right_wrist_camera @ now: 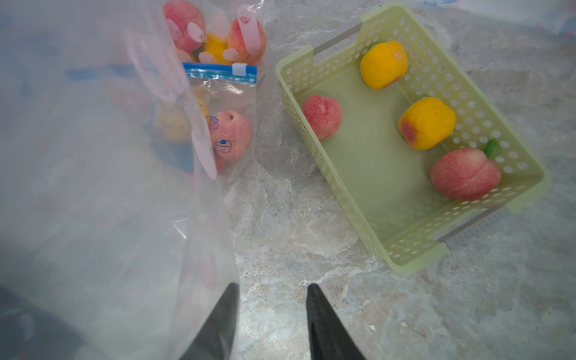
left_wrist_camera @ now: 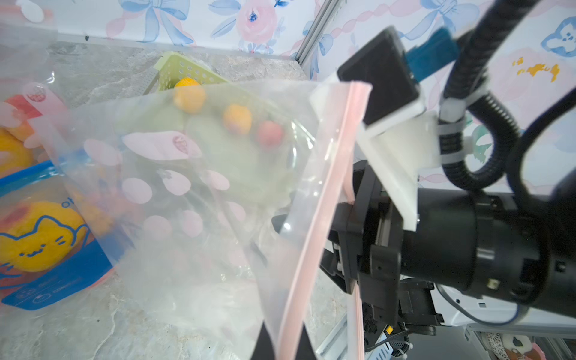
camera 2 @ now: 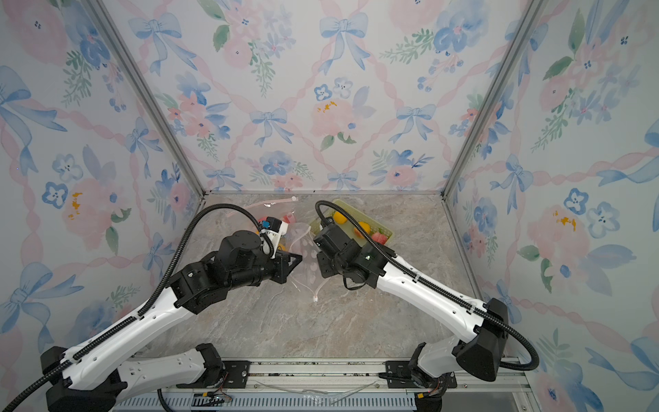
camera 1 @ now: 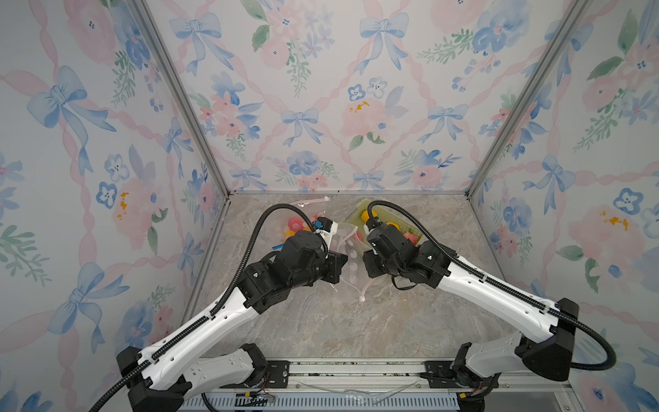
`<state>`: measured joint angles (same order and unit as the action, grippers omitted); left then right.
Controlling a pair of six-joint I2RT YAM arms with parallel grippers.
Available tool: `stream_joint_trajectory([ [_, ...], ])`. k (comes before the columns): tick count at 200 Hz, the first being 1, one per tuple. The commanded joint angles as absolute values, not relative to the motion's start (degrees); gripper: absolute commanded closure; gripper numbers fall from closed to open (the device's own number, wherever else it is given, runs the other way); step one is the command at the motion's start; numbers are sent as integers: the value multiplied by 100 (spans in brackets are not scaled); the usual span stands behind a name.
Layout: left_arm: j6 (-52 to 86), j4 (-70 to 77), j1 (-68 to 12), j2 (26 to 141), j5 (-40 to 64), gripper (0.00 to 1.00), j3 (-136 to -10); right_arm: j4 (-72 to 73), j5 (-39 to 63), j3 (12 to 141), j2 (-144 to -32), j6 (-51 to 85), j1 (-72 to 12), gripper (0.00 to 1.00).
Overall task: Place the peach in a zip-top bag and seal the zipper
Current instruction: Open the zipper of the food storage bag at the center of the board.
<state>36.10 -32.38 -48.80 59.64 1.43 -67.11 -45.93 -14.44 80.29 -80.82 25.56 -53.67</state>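
While the left end effector clamps the clear pink-dotted plastic bag, seemingly by its zipper, the right end effector stands open; bag just beside it.

Robot lab booth: aluminium frame posts (floral wallpaper panels), marble-look tabletop, mounting rail in front.

a grey-brown marbled surface lies under even, soft light with faint shadows. three walls rise from its edges: a back wall at the far side, a left wall and a right wall. all are papered in white with blue bows, pink ribbons, pink and blue flowers and green leaves. bare metal posts stand at the surface's two far corners. a metal rail runs along its near edge, with a slotted grille just outside that.
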Motion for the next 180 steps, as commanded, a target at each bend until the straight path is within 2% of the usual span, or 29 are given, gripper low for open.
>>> stream_joint_trajectory([
  [1,4005,-4054,-4878,5772,-13,100,-6951,-4854,-704,8001,-7950,2355,-5405,61],
  [20,4203,-4192,-4878,5648,96,100,-6924,-4653,-459,7765,-8049,2503,-5292,56],
  [53,4482,-4227,-4852,5708,188,100,-6542,-4318,384,7395,-8543,2567,-4888,59],
  [104,4909,-4201,-4781,6466,-543,100,-6188,-4254,394,7234,-9009,2539,-4695,57],
  [124,5022,-4148,-4765,6760,-905,100,-6237,-4104,456,7237,-8961,2549,-4691,49],
  [141,4863,-3992,-4763,6944,-923,100,-6285,-3951,452,7226,-8848,2570,-4691,47],
  [180,4799,-3779,-4665,7219,-901,100,-6249,-3742,422,7294,-8587,2627,-4690,34],
])
